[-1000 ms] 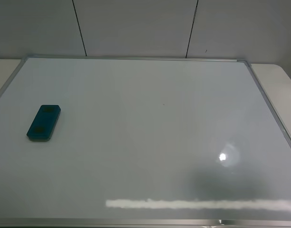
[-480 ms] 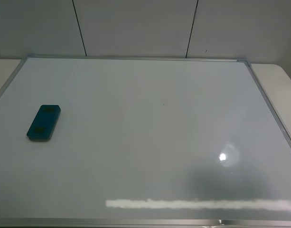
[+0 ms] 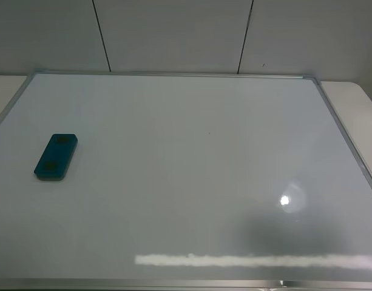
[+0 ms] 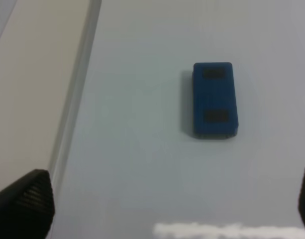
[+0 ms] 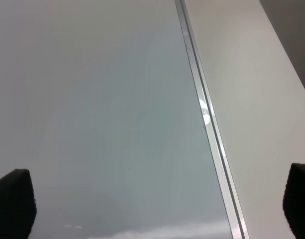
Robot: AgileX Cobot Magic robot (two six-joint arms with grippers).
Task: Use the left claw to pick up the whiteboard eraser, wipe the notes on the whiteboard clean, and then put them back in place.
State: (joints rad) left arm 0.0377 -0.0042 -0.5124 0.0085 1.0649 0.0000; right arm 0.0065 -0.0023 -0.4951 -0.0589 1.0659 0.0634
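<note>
The teal whiteboard eraser (image 3: 56, 157) lies flat on the left part of the whiteboard (image 3: 192, 194), with two dark dimples on top. No arm shows in the exterior high view. In the left wrist view the eraser (image 4: 215, 99) lies on the board ahead of my left gripper (image 4: 164, 206), which is open and empty, with one black fingertip (image 4: 25, 204) over the board's frame. My right gripper (image 5: 155, 201) is open and empty above the board's right edge. No red notes show anywhere on the board; only a tiny dark speck (image 3: 210, 132) sits near its middle.
The board's silver frame (image 3: 343, 130) runs along the right side, with pale table (image 3: 355, 103) beyond it. The frame shows in the left wrist view (image 4: 77, 84) and the right wrist view (image 5: 207, 114). A grey panelled wall (image 3: 173, 33) stands behind.
</note>
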